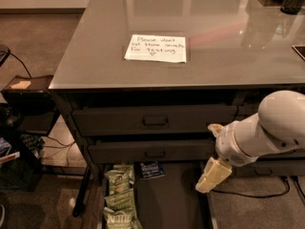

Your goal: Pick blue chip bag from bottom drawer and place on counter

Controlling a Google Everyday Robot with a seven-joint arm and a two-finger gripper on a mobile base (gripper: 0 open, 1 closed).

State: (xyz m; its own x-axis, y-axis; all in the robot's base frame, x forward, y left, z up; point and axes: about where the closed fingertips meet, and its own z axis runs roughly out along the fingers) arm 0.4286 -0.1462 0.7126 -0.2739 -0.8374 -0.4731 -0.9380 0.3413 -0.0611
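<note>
The small, dark navy blue chip bag with a pale label patch lies flat on the floor of the wide, dark grey metal bottom drawer, which stands pulled open. The bag is at the back of the visible floor, left of centre, its far edge just under the front of the drawer above. Just beside it on the left, a column of crinkled green snack bags runs along the drawer's left side toward the near edge; they seem to overlap one another, though the dim light makes the count unsure. The floor to the right of the bags is flat and dark.

The cream-coloured gripper hangs over the right side of the open drawer, pointing down and to the left, apart from the blue chip bag and higher than it. It is spread wide open. It is carried by a rounded white arm that enters from the right edge, in front of the cabinet.

Above the bottom drawer, the shallow grey middle drawer and the top drawer, each with a small recessed handle, are pushed in. Over them spreads the large, glossy grey counter, which bears a white handwritten paper note near its front left. A low dark side shelf stands left of the cabinet.
</note>
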